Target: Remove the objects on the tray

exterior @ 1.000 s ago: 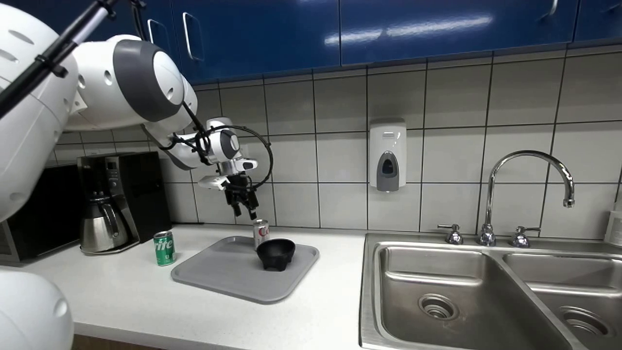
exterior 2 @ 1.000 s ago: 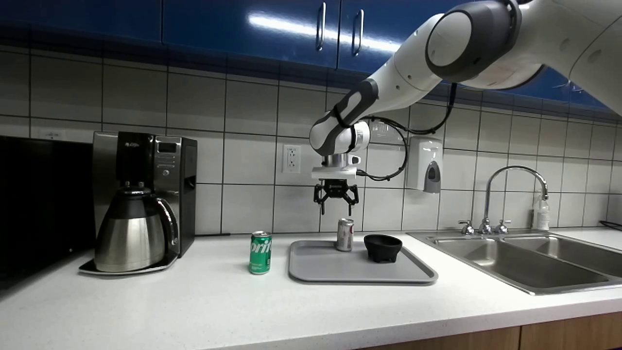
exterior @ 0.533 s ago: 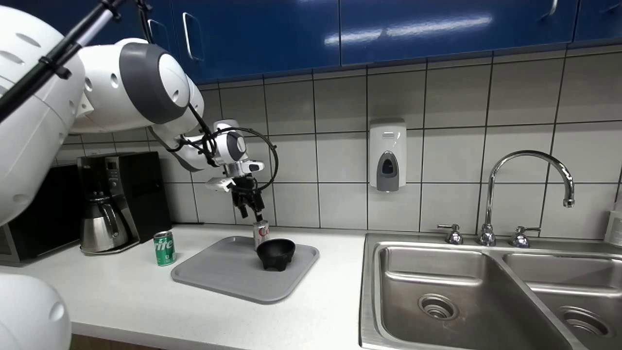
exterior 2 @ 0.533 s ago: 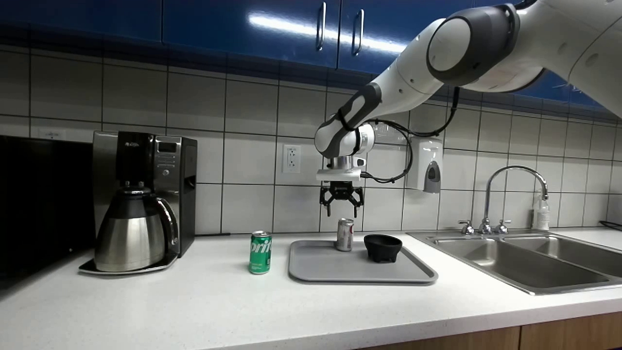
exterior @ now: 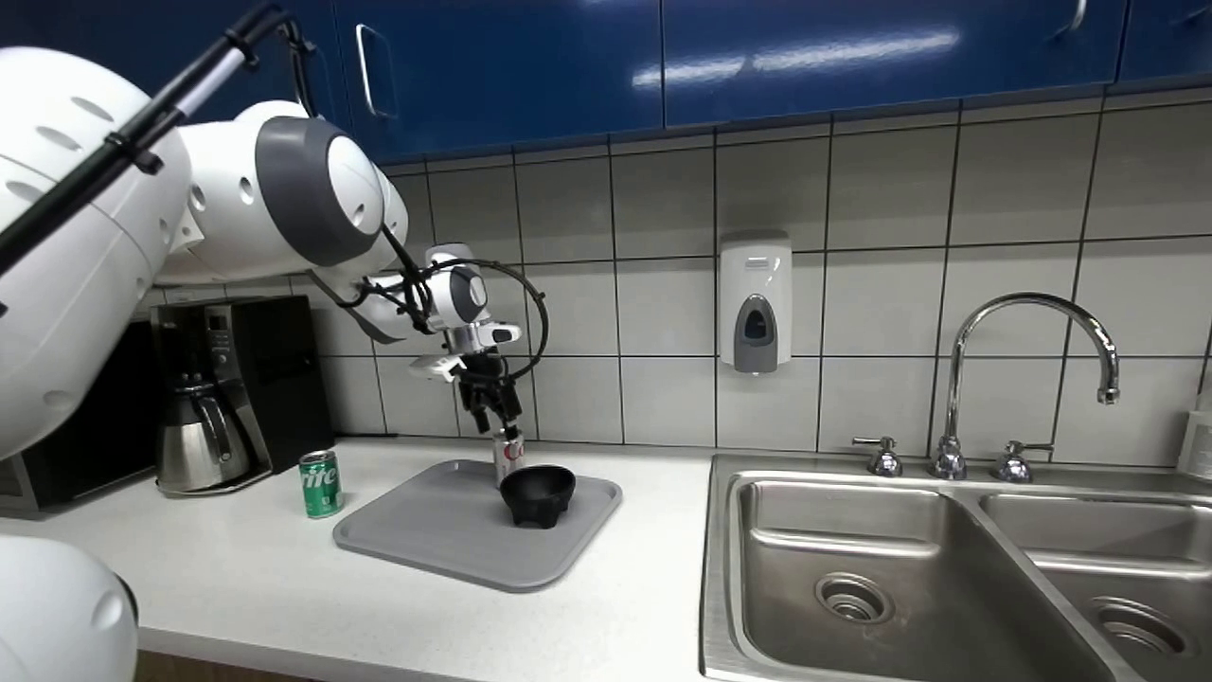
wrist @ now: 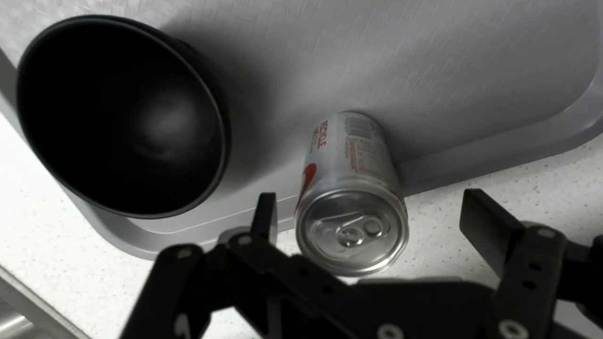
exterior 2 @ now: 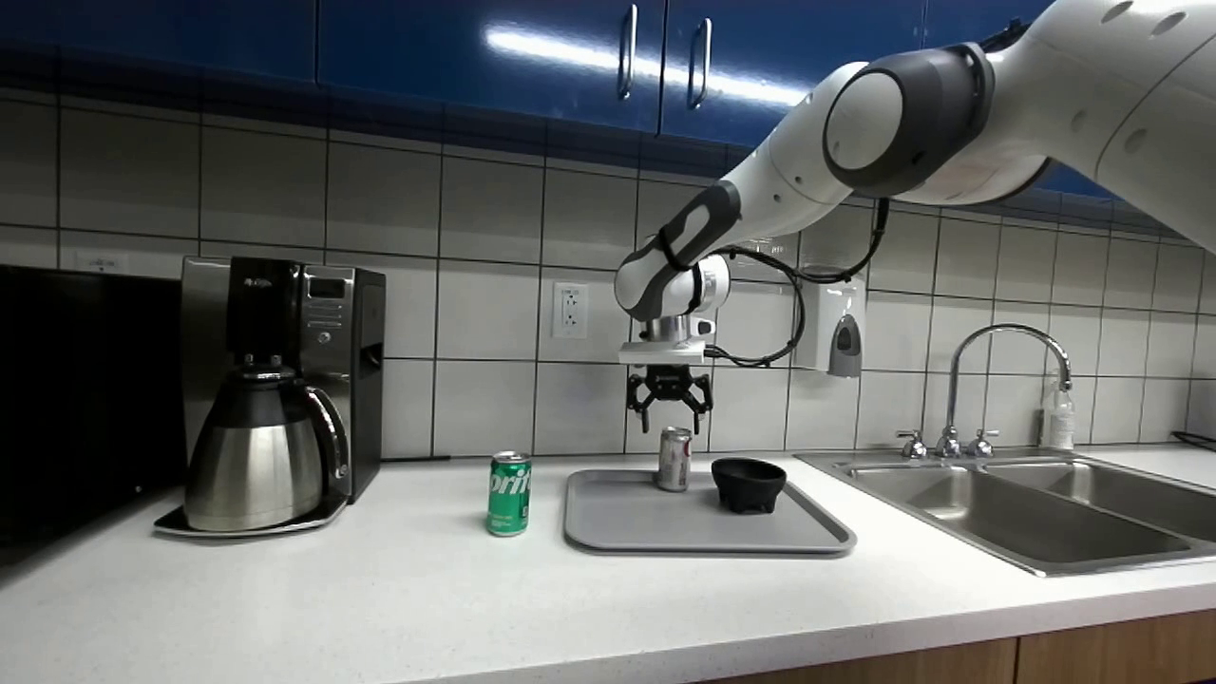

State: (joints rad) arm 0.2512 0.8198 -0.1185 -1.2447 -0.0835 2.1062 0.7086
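The grey tray (exterior 2: 627,527) lies on the counter in both exterior views. A silver can with red lettering (exterior 2: 673,465) stands upright at its back edge; it also shows in the wrist view (wrist: 360,150). The black bowl (exterior 2: 749,486) stands on the tray beside the can and fills the left of the wrist view (wrist: 122,117). The green can (exterior 2: 509,494) stands on the counter, off the tray. My gripper (exterior 2: 670,426) is open, pointing down just above the silver can. In the wrist view the can's top sits between the spread fingers, nearer the left one. No shaker-like bottle shows.
A coffee maker with a steel carafe (exterior 2: 256,465) stands at the left. The steel sink (exterior: 843,568) and its faucet (exterior: 1027,303) are at the right. The tiled wall (exterior 2: 489,399) is close behind the tray. Blue cabinets (exterior: 521,66) hang above.
My open gripper has moved right and then down, and its fingertips are now nearer the silver can's top. The cans, the bowl and the tray have not moved.
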